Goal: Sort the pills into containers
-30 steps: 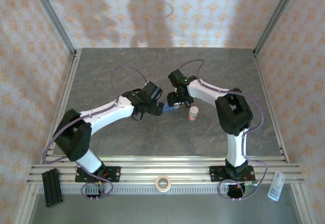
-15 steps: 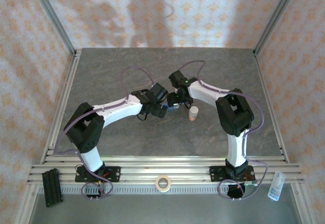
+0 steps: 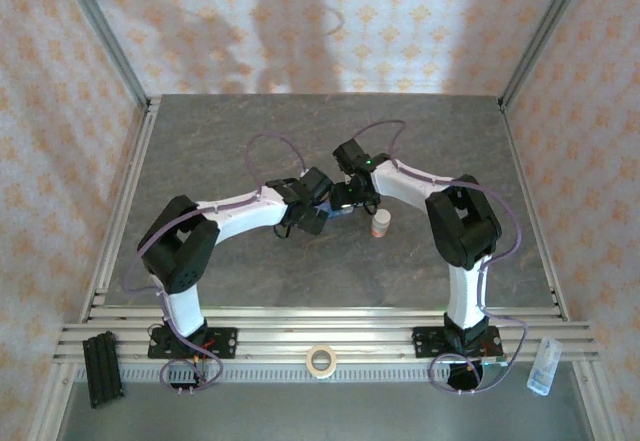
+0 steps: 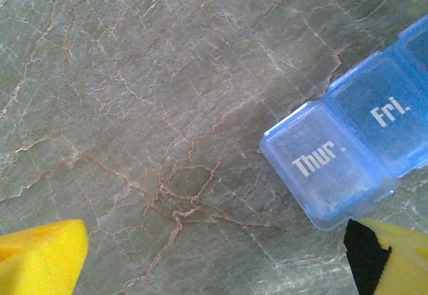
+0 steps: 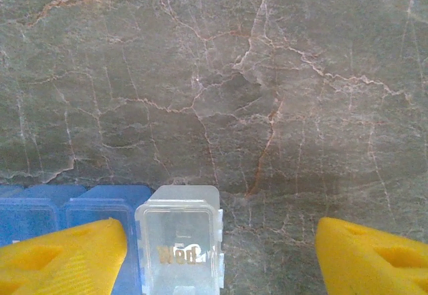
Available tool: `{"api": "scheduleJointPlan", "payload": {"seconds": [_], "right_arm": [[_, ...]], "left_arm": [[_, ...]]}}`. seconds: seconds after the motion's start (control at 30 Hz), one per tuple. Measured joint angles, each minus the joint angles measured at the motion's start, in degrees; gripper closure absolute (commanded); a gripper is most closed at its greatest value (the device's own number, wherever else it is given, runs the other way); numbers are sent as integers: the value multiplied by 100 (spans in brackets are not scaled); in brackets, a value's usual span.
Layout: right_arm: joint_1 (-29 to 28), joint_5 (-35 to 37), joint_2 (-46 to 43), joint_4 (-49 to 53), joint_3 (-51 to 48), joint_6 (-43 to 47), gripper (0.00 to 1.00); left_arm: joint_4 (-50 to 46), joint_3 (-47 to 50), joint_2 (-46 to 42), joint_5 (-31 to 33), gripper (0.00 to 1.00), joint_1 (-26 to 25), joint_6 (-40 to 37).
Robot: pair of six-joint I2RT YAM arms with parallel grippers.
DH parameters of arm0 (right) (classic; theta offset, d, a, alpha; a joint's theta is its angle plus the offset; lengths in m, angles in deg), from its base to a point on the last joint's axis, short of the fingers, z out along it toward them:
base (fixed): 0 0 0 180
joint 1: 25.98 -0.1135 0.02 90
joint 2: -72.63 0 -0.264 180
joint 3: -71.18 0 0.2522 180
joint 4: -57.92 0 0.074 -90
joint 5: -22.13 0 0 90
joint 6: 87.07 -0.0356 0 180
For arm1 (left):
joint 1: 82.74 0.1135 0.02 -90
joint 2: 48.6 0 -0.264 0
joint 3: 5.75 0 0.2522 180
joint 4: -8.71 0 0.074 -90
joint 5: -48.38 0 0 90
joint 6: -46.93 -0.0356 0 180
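The containers (image 4: 348,149) are a blue pill-organiser strip lying on the grey table. In the left wrist view its lids marked "Thur." and "Fri." are closed. My left gripper (image 4: 214,261) is open, the strip's end lies just beyond its right fingertip (image 4: 394,258), and bare table lies between the fingers. In the right wrist view a clear lid marked "Wed" (image 5: 179,245) is closed beside blue compartments (image 5: 73,208). My right gripper (image 5: 217,258) is open, with that lid close to its left fingertip (image 5: 63,255). From above, both grippers meet at the strip (image 3: 340,212). Pills are out of view.
A small orange bottle with a white cap (image 3: 381,224) stands just right of the strip. A tape roll (image 3: 320,360), a black block (image 3: 100,381) and a clear item (image 3: 541,366) lie on the front rail. Walls and frame posts ring the table.
My left arm has reached further down, bringing its gripper up against the strip's left end. The right arm has stayed where it was.
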Motion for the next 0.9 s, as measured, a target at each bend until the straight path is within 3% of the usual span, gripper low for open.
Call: {"api": "scheduleJointPlan", "payload": {"seconds": [0.9], "right_arm": [[0,-48,-44,-208,-146,-39,24]], "left_arm": [[70,-619,323,50,0,632,15]]}}
